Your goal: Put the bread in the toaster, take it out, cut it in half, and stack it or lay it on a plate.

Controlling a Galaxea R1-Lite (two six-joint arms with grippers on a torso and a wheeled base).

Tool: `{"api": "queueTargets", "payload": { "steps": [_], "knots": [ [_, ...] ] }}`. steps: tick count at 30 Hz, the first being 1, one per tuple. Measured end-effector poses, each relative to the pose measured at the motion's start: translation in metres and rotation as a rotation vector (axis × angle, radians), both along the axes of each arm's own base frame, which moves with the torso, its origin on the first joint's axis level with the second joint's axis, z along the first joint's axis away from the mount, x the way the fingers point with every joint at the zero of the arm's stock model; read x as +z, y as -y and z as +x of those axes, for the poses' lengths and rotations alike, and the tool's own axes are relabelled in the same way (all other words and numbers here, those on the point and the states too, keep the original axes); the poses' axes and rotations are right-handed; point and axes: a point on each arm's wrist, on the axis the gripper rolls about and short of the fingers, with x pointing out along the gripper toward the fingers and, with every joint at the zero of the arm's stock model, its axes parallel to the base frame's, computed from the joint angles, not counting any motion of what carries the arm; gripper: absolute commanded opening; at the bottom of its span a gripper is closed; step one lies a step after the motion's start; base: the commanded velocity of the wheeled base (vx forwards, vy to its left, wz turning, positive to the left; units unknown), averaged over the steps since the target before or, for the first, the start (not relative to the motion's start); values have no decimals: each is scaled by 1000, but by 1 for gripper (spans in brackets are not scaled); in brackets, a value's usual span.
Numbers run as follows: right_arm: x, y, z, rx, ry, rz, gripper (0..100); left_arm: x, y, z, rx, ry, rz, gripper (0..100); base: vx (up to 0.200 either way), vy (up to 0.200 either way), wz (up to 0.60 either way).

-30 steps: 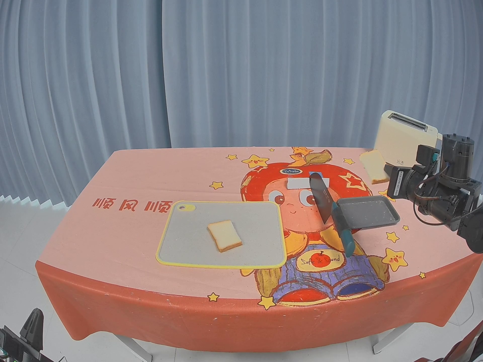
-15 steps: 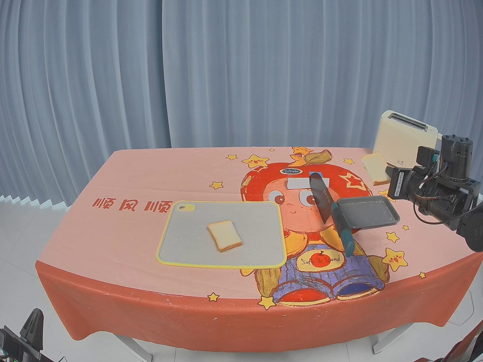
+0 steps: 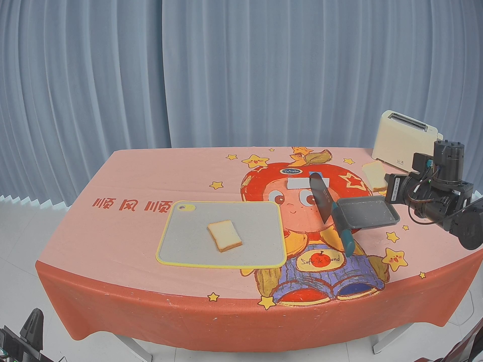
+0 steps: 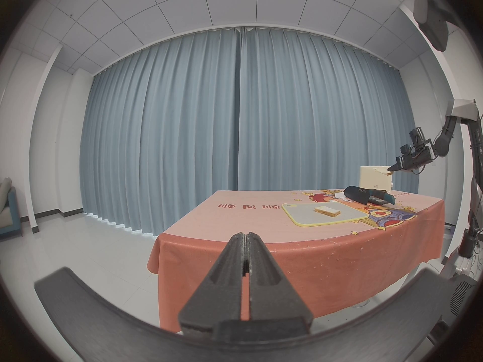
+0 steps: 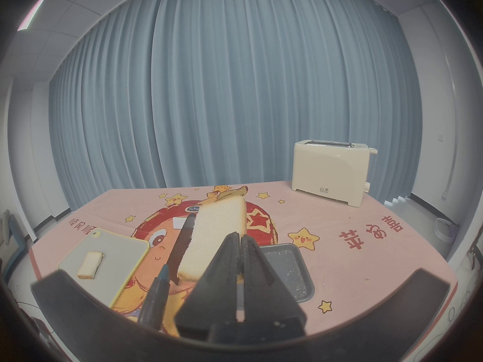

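Note:
My right gripper (image 3: 386,181) is shut on a whole slice of bread (image 3: 375,175), held in the air just in front of the cream toaster (image 3: 405,141) at the table's far right. In the right wrist view the slice (image 5: 214,235) sticks out beyond the shut fingers. A smaller piece of bread (image 3: 225,235) lies on the grey, yellow-rimmed cutting board (image 3: 191,242). A knife (image 3: 324,202) with a teal handle leans on the dark tray (image 3: 370,211). My left gripper (image 4: 246,242) is shut and empty, low and well off the table's left front corner.
The table wears an orange cartoon cloth (image 3: 126,187). A white label (image 3: 307,182) lies near its middle. A blue curtain (image 3: 241,61) hangs behind. The far left end of the cloth is bare.
My right arm has sunk a little, carrying the slice lower, in front of the toaster. The left gripper, board, knife and tray have stayed put.

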Motion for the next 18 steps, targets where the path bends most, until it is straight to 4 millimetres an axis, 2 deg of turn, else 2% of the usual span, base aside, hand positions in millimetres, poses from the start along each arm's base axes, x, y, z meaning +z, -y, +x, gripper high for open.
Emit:
{"api": "queueTargets", "payload": {
  "steps": [18],
  "knots": [
    [-27, 5, 16, -5, -83, -32, 0, 0, 0, 0, 0, 0, 0, 0, 0, 0, 0]
  ]
}}
